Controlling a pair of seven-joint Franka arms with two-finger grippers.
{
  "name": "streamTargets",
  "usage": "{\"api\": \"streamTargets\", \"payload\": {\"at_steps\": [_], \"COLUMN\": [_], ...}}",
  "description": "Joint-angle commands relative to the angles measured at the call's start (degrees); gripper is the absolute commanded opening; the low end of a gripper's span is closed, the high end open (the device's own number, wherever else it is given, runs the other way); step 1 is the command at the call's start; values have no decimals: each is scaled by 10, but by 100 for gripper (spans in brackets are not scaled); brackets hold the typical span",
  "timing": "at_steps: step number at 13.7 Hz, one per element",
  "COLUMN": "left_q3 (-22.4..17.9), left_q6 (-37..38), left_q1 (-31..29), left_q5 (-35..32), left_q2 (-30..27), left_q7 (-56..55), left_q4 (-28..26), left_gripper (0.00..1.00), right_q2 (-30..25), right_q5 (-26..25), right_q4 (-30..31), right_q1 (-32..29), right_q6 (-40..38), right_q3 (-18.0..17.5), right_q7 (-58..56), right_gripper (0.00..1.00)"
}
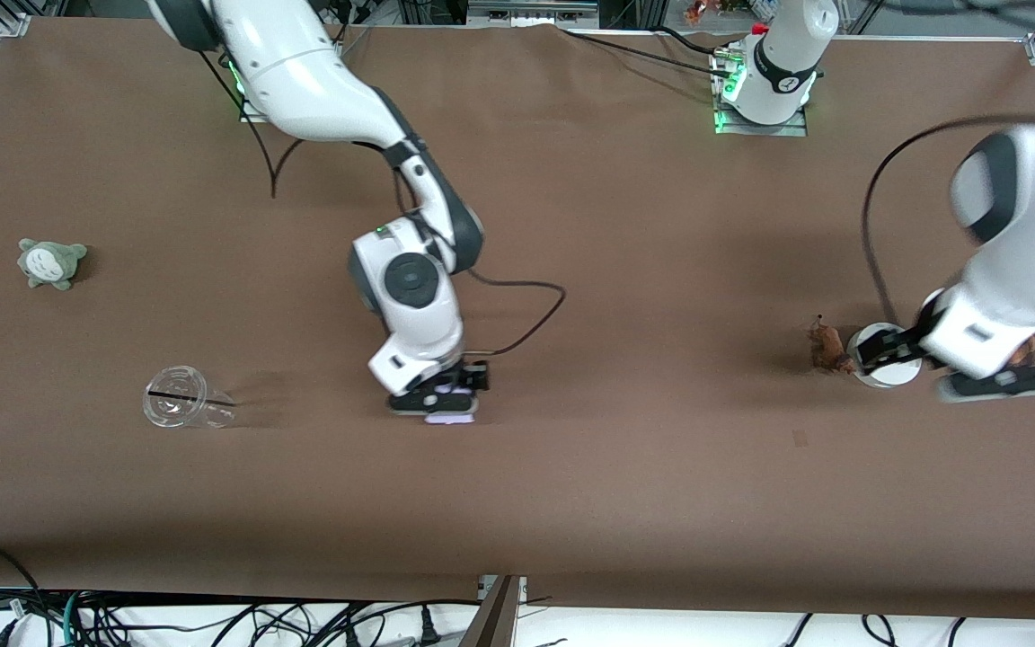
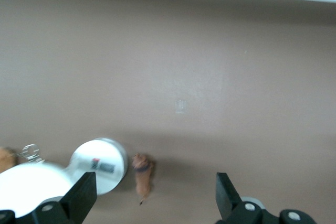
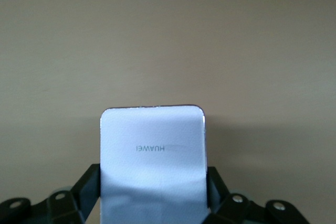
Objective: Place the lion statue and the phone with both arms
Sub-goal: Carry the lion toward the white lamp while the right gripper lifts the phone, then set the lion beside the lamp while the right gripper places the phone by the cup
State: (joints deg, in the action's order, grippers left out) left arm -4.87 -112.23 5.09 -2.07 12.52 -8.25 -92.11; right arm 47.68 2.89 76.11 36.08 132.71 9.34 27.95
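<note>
The phone (image 1: 451,415) is a pale lavender-white slab marked HUAWEI. My right gripper (image 1: 446,402) is shut on its sides and holds it flat, low over the middle of the table; it fills the right wrist view (image 3: 152,150) between the black fingers (image 3: 86,184). The lion statue (image 1: 827,349) is a small reddish-brown figurine standing on the table beside a white round-based stand (image 1: 881,367). My left gripper (image 1: 886,346) hovers over the stand and the lion, open and empty. In the left wrist view the lion (image 2: 142,174) lies between the wide-apart fingers (image 2: 84,198).
A clear plastic cup (image 1: 181,409) stands upright toward the right arm's end. A grey-green plush (image 1: 50,262) sits farther from the front camera there. A tan plush with a metal ring (image 2: 5,157) lies by the stand (image 2: 102,163), mostly hidden under my left arm.
</note>
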Motion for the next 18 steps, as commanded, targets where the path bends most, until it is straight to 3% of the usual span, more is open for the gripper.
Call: {"api": "streamTargets", "payload": {"at_steps": [1,7,9,11,14,16,18], "left_q3": [1,7,8,8,7,8,8], "left_q6": [64,192,199,202,215,216,220], "left_q1": [-23,-39,-49,-51,-51,-45,-44], "left_q5": [19,23,24,25,24,25,25], "left_q2": [-50,-96,-93,-92,-73,-66,-65], "left_q7": [7,16,50,63,64,63,63], "left_q4": [9,28,28,29,44,50,55], "left_gripper": [100,100,100,100,100,100,100], "right_q2": [-68,-108,-101,-93,-87,-80,-82], "right_q5": [54,79,94,144,154,154,154], "right_q4": [90,197,217,234,250,251,251], "right_q1": [-67,-157,-180,-189,-189,-189,-189], "right_q6": [2,38,74,88,116,126,122], "right_q3": [-9,-9,-10,-13,-15,-16,-16], "right_q7": [-113,-206,-242,-271,-274,-274,-273], "right_gripper": [65,66,66,68,71,83,85]}}
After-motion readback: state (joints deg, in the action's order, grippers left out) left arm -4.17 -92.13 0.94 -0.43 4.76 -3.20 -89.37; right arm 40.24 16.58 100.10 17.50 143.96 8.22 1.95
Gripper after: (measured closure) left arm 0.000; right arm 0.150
